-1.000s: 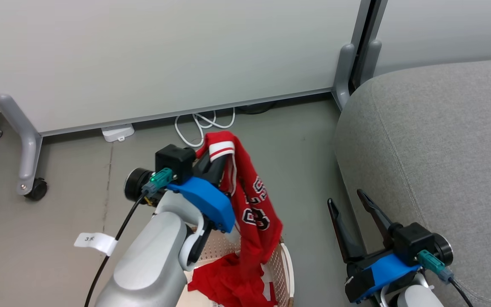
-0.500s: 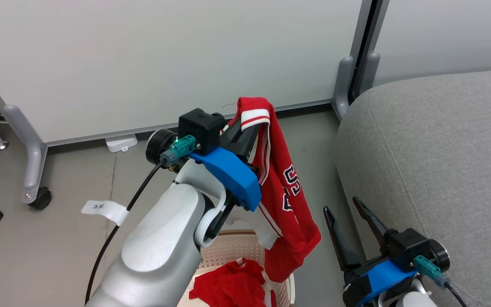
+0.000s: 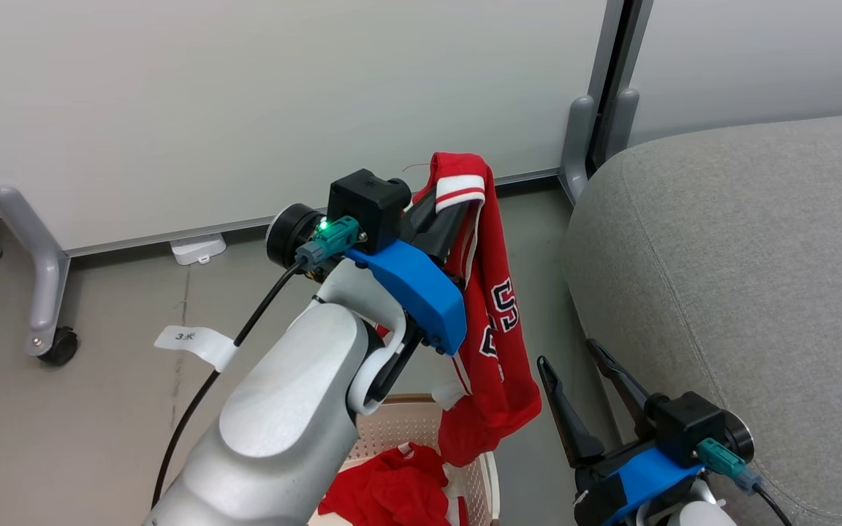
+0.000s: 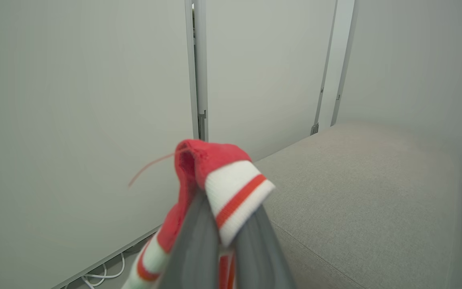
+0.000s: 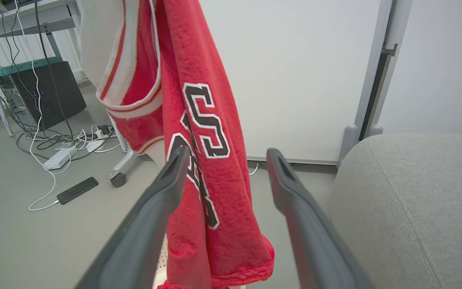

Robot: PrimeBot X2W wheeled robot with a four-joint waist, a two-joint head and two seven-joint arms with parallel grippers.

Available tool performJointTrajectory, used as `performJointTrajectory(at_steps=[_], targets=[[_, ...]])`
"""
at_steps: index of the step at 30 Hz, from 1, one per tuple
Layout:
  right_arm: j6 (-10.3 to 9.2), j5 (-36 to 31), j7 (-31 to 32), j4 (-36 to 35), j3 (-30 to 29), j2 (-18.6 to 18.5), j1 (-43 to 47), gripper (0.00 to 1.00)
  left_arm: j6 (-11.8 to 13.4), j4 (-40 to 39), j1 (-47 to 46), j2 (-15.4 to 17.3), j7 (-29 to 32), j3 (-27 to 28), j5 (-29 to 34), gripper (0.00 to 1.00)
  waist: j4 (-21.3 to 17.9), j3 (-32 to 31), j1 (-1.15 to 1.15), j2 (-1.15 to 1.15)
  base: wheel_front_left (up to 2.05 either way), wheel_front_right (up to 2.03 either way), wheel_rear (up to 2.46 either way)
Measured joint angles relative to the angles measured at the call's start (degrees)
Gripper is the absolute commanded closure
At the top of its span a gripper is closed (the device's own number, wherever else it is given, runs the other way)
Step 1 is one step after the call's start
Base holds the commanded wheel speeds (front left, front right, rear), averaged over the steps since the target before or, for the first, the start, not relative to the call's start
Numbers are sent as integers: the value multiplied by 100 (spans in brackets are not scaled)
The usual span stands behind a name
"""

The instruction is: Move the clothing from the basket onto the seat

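Observation:
My left gripper (image 3: 457, 208) is shut on the white-and-red trimmed edge of a red jersey (image 3: 494, 343), which hangs free in the air above the basket (image 3: 476, 475). In the left wrist view the trim (image 4: 231, 192) is pinched between the fingers. A second red garment (image 3: 399, 493) lies crumpled inside the cream perforated basket. My right gripper (image 3: 571, 358) is open and empty, low beside the grey seat (image 3: 742, 256). The right wrist view has the hanging jersey (image 5: 203, 140) with black-and-white lettering just beyond the open fingers, and the seat (image 5: 415, 192) at the right.
A white partition panel (image 3: 282, 95) on castor legs (image 3: 55, 343) stands behind. White cables (image 5: 70, 140) and a black phone (image 5: 78, 190) lie on the grey floor. A grey post (image 3: 596, 109) stands between partition and seat.
My left arm has raised the jersey up and to the right, out of the basket and closer to the seat. The right gripper has stayed open; the head view has shifted slightly.

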Motion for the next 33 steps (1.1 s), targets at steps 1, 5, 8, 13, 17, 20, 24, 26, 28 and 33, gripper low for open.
performJointTrajectory(at_steps=[1,5,8,13,17,20,24,26,28,33], targets=[[0,20,1,1,15,0,-4,0,4,2,-1,0,5,-13,-5,100,-5,8,0,0,0,0,0],[0,67,56,25,91,0,-68,0,33,4,-2,0,45,-77,-59,100,-11,48,0,0,0,0,0],[0,73,98,88,160,0,-207,0,60,-2,-19,1,49,-156,-99,100,0,84,0,0,0,0,0],[0,137,261,356,282,0,-517,0,104,-65,-63,0,47,-293,-209,100,39,134,0,0,0,0,0],[0,36,394,672,370,0,-856,0,152,-93,-98,0,47,-433,-304,100,71,166,0,0,0,0,0],[0,-55,456,938,396,0,-1135,0,179,-103,-137,1,47,-517,-365,100,96,189,0,0,0,0,0],[0,-142,464,1295,389,0,-1483,0,202,-98,-192,0,45,-616,-424,100,134,212,1,0,0,0,0],[0,-133,488,1486,409,0,-1647,0,204,-88,-216,1,41,-650,-465,100,154,216,0,0,0,0,0],[0,-65,517,1701,503,0,-1784,0,223,-76,-236,0,37,-697,-501,100,174,220,1,0,0,0,0],[0,103,558,2230,720,0,-2080,0,234,-64,-296,0,10,-812,-599,100,224,221,0,0,0,0,0]])
